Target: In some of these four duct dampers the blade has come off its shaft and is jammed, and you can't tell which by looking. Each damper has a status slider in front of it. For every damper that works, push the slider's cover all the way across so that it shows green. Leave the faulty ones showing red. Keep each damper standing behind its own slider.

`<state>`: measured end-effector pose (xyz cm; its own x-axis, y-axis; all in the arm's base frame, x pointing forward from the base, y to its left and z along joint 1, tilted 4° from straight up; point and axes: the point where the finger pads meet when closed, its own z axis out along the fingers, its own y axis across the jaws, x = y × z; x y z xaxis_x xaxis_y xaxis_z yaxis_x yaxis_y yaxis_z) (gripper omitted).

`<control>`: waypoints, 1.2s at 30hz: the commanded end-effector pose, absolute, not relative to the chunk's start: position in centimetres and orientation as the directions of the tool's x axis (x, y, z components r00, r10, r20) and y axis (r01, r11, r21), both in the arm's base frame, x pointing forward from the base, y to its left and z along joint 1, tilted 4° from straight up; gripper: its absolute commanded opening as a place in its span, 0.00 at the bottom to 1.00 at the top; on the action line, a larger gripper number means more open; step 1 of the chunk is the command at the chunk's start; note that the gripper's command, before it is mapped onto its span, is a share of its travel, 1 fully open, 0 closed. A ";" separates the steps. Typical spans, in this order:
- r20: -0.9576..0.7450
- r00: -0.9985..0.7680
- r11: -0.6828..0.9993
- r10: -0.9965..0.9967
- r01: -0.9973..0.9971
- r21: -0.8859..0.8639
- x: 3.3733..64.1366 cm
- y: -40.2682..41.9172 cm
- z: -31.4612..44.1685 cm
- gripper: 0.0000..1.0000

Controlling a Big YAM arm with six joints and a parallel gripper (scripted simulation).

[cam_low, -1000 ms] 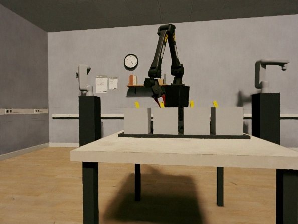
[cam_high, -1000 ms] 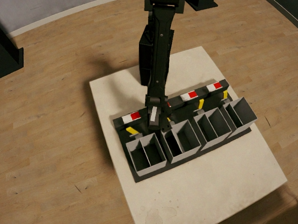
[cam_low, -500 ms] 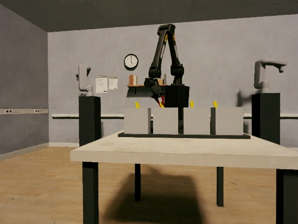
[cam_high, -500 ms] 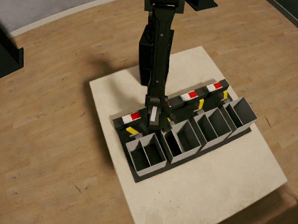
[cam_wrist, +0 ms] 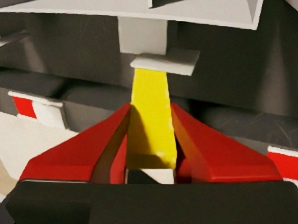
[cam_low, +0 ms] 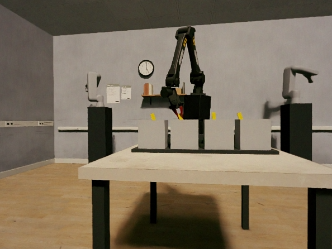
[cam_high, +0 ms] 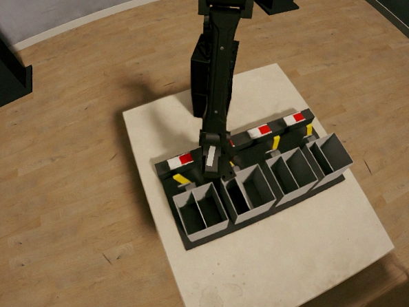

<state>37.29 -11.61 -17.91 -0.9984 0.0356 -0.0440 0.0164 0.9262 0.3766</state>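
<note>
Four grey box dampers stand in a row on a dark base [cam_high: 191,245]: the first [cam_high: 200,213], second [cam_high: 248,193], third [cam_high: 292,175] and fourth [cam_high: 330,156]. Each has a yellow lever at its back; the first lever [cam_high: 181,179], the third [cam_high: 275,142] and the fourth [cam_high: 309,129] stand free. The first slider [cam_high: 180,160], the third [cam_high: 259,131] and the fourth [cam_high: 294,118] show red beside a white cover. My arm hides most of the second slider. My gripper [cam_wrist: 150,112] [cam_high: 228,168] [cam_low: 178,111] is shut on the second damper's yellow lever [cam_wrist: 149,85], with a red finger touching each side.
The base sits on a white table [cam_high: 275,258] [cam_low: 195,170]. My arm's black pedestal [cam_high: 200,86] stands at the table's back edge. Two grey robot arms on black pillars [cam_low: 99,131] [cam_low: 295,128] stand off to each side.
</note>
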 end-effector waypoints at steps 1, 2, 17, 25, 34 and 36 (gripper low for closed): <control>-0.060 -0.998 0.929 0.037 0.012 0.369 38.4 -11.8 -17.8 0.17; -0.060 -0.998 0.929 0.037 0.012 0.369 38.4 -11.8 -17.8 0.17; -0.060 -0.997 0.930 0.037 0.012 0.368 38.4 -11.8 -17.8 0.17; -0.070 -0.997 0.936 0.033 0.006 0.353 38.3 -11.5 -17.1 0.17; -0.071 -0.997 0.950 0.034 0.010 0.312 38.3 -11.0 -16.9 0.17; -0.071 -0.997 0.952 0.034 0.010 0.306 38.3 -11.0 -16.9 0.17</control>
